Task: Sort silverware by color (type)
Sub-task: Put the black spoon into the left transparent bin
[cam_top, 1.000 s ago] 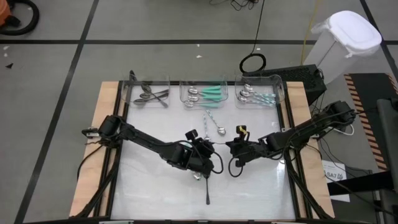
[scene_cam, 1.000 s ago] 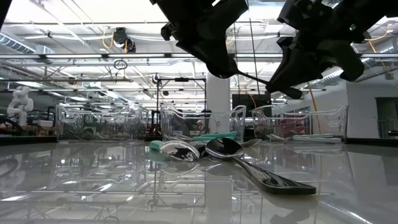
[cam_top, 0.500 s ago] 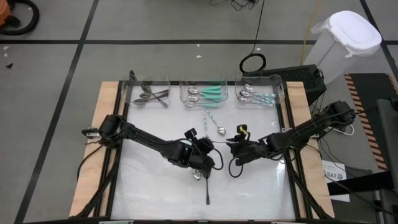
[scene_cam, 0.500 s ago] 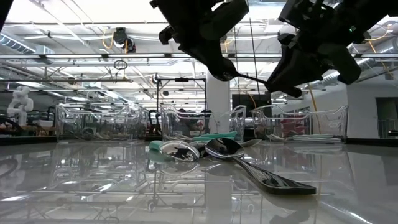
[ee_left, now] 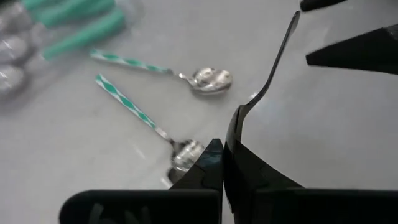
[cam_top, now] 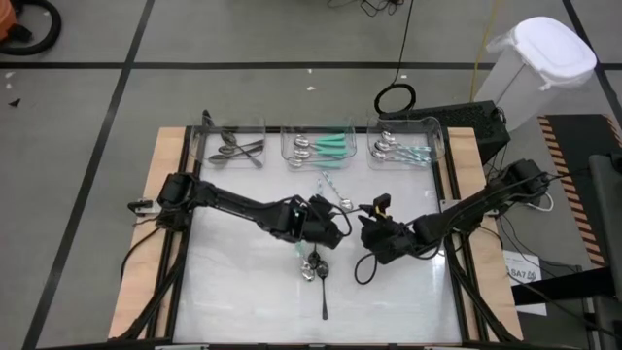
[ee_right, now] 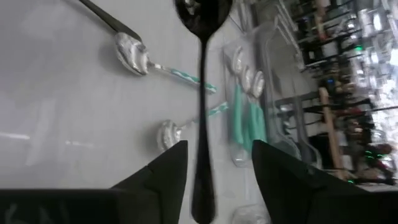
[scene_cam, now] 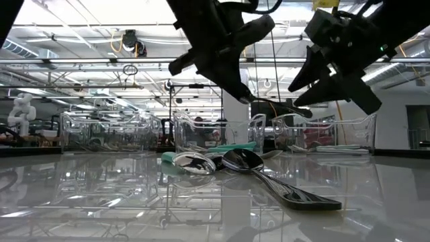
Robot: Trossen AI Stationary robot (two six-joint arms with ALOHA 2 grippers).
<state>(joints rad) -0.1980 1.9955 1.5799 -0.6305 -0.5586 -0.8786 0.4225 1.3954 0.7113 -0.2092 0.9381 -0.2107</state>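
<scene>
My left hand sits mid-worktop, fingers pinched tight on the bowl end of a black spoon, held clear of the surface. The handle runs toward my right hand. That one is spread apart; in its wrist view the spoon lies between its fingers with a gap on each side.

Below the left hand, on the white worktop, lie a silver spoon bowl and a dark utensil. Two loose spoons with teal-patterned handles lie just behind the hands.

Along the far edge, three clear bins: dark pieces in the left bin, green-handled in the middle bin, pale-blue-handled in the right bin.
</scene>
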